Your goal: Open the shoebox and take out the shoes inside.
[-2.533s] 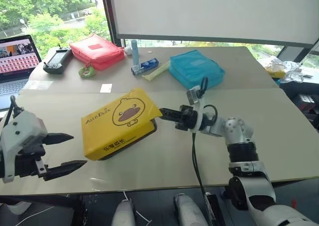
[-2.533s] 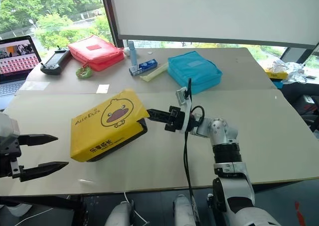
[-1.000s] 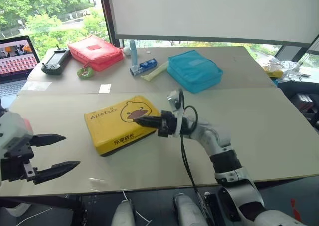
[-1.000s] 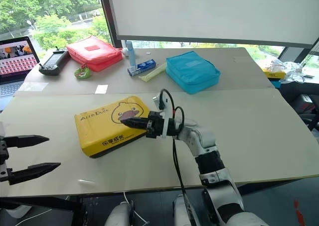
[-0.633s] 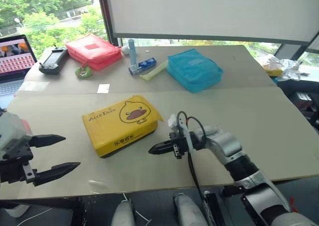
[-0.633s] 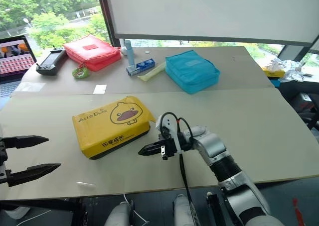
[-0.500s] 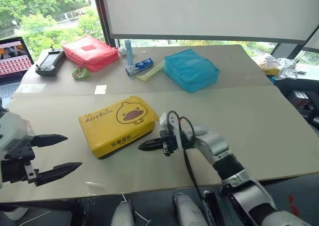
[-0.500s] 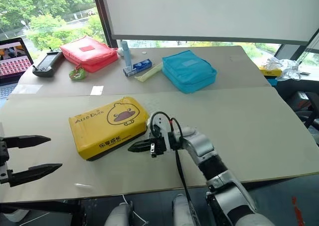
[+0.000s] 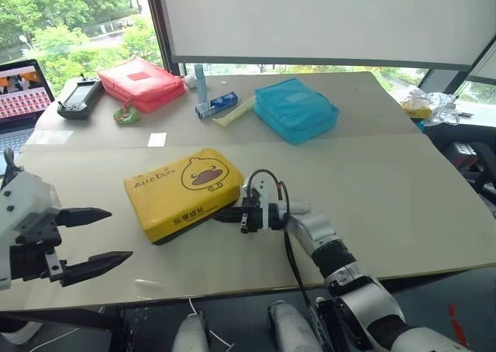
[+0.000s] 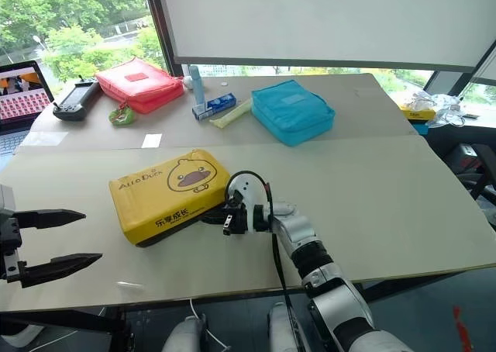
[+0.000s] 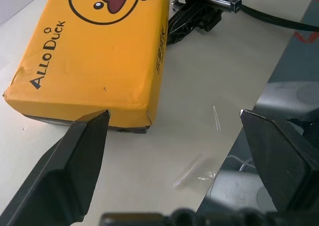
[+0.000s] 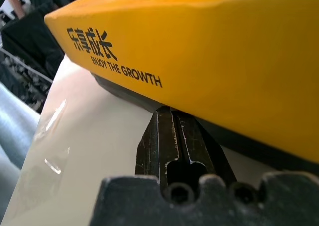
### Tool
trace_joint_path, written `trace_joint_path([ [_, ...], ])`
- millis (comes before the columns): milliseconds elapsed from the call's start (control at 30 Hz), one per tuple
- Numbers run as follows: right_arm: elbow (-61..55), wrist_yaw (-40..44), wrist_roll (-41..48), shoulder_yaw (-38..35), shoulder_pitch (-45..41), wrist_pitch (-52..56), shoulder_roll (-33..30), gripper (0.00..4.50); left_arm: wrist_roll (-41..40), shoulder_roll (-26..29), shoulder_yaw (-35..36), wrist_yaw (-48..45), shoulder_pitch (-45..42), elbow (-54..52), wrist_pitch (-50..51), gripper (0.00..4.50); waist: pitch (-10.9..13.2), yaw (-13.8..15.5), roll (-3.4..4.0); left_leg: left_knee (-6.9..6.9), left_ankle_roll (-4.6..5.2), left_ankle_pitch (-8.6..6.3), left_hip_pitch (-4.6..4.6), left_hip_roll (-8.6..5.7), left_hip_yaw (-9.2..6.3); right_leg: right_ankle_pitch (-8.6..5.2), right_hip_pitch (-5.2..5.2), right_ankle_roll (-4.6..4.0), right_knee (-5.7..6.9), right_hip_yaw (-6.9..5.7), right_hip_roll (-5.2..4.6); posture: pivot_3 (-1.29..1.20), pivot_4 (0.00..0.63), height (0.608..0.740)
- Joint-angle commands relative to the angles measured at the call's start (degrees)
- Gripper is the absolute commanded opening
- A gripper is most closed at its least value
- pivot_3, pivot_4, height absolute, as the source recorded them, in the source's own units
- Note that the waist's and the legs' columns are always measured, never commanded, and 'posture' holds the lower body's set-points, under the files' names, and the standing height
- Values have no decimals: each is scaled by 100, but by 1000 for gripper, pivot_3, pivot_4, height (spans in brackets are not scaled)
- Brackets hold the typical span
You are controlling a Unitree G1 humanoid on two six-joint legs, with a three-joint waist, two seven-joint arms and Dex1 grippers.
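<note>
The shoebox (image 9: pixel 186 191) lies closed on the table, its yellow lid with the duck face up and its black base showing underneath. My right gripper (image 9: pixel 226 215) is shut, lying level at the box's near right side. In the right wrist view its fingertips (image 12: pixel 174 131) sit pressed together just under the lid's yellow rim (image 12: pixel 199 52), against the dark base. My left gripper (image 9: pixel 116 234) hangs open to the left of the box, apart from it, with the box's corner (image 11: pixel 99 56) ahead of its spread fingers. The shoes are hidden.
At the back of the table lie a red pouch (image 9: pixel 143 81), a blue pouch (image 9: pixel 294 110), a laptop (image 9: pixel 19 104), a black controller (image 9: pixel 77 98), a blue tube (image 9: pixel 201 81) and a white card (image 9: pixel 156 139). The table's front edge (image 9: pixel 232 290) runs close below both grippers.
My right gripper has come off the top of the lid, dropped beside the box and slid in to its side under the lid's rim. The left gripper has kept still.
</note>
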Motion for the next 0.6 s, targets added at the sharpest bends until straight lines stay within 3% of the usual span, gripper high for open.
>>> trace_joint_path([
  [33,-395,-92,117,-180,109,74,54,0,11,57,101,-16,-2,-37,-80,4491,0,3,0,0,0,0,0,0,0,0,0,0,0,0,0,0,150,729],
  [100,-896,-211,719,-574,27,601,255,0,-18,54,124,-25,-10,-44,-64,4491,1,7,1,-2,0,0,0,0,0,0,0,-1,0,0,0,0,150,729],
  [200,-1332,-2029,3648,-2646,-1113,1627,1269,0,-216,65,156,-75,-95,-8,10,4491,20,-24,5,-4,0,0,-6,2,-2,2,-8,-2,10,0,3,0,150,729],
  [233,-1499,-2205,3839,-2799,-1254,1744,1370,0,-276,57,153,-59,-129,-18,40,4491,30,-14,17,-3,1,1,-11,2,-4,9,-22,-10,22,0,5,0,150,729],
  [467,-1934,-2395,3906,-2417,-1069,2128,1167,0,-364,64,41,96,-188,-5,53,4491,9,15,-6,-49,3,0,28,8,-27,-5,3,-27,10,-11,22,0,150,729],
  [567,-1879,-2230,3373,-1963,-875,2032,881,0,-314,34,80,103,-126,6,26,4491,12,16,0,-44,4,2,3,3,-22,-6,-6,-23,-4,-10,14,0,150,729],
  [600,-1726,-2163,2577,-1339,-798,1800,534,0,-319,-3,103,114,-97,-18,31,4491,11,18,-1,-45,4,2,5,4,-22,-10,-4,-19,-4,-10,16,0,150,729],
])
